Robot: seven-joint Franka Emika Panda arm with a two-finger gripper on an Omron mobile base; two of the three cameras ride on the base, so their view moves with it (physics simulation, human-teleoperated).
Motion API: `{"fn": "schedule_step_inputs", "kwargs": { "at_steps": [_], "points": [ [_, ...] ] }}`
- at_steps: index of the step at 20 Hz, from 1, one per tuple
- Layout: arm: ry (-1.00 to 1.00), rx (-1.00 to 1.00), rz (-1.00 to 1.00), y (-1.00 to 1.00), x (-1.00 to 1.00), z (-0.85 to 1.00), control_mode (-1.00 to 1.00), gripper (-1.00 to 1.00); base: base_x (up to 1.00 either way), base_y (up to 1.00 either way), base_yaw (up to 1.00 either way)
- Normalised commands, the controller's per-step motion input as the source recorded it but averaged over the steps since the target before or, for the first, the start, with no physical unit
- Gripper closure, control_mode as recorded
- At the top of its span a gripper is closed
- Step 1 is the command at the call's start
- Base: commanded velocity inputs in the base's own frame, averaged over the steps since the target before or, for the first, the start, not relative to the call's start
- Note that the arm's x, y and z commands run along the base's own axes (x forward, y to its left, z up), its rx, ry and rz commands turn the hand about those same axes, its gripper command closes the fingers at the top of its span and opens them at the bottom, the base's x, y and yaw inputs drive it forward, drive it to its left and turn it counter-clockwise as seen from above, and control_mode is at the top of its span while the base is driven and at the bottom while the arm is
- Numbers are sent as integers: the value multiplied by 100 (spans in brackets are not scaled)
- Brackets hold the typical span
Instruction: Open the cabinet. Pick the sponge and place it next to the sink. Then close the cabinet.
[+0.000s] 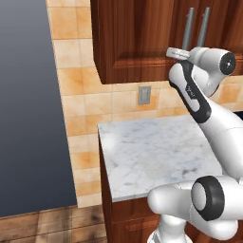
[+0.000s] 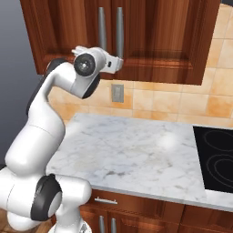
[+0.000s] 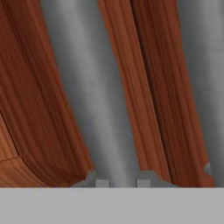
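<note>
Hand view: fingers (image 3: 119, 183) pinch the left handle (image 3: 89, 100) of the cabinet (image 3: 144, 87), a 2nd grey bar (image 3: 199, 74) at right edge. Left base view: arm reaches up to the closed cabinet (image 1: 137, 38), hand at the lower end of the twin handles (image 1: 188, 28). Below, a bare marble desk (image 1: 152, 152) w/ tiled wall and outlet (image 1: 144, 95) behind; dark wall at left. Right base view: gripper (image 2: 119, 63) meets the handle (image 2: 102, 29) near its bottom; black stovetop (image 2: 216, 157) at right, drawers (image 2: 136, 207) under the desk.
</note>
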Motion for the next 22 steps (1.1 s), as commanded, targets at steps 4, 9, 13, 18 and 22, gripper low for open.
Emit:
{"fn": "schedule_step_inputs", "kwargs": {
  "at_steps": [4,9,13,18,22],
  "points": [
    [0,0,0,56,-67,44,-100,100,0,0,0],
    [0,0,0,62,-65,38,-100,100,0,0,0],
    [0,0,0,62,-66,28,-100,100,0,0,0],
    [0,0,0,59,-68,25,-100,100,0,0,0],
    [0,0,0,56,-82,24,-100,100,0,0,0]
  ]
}}
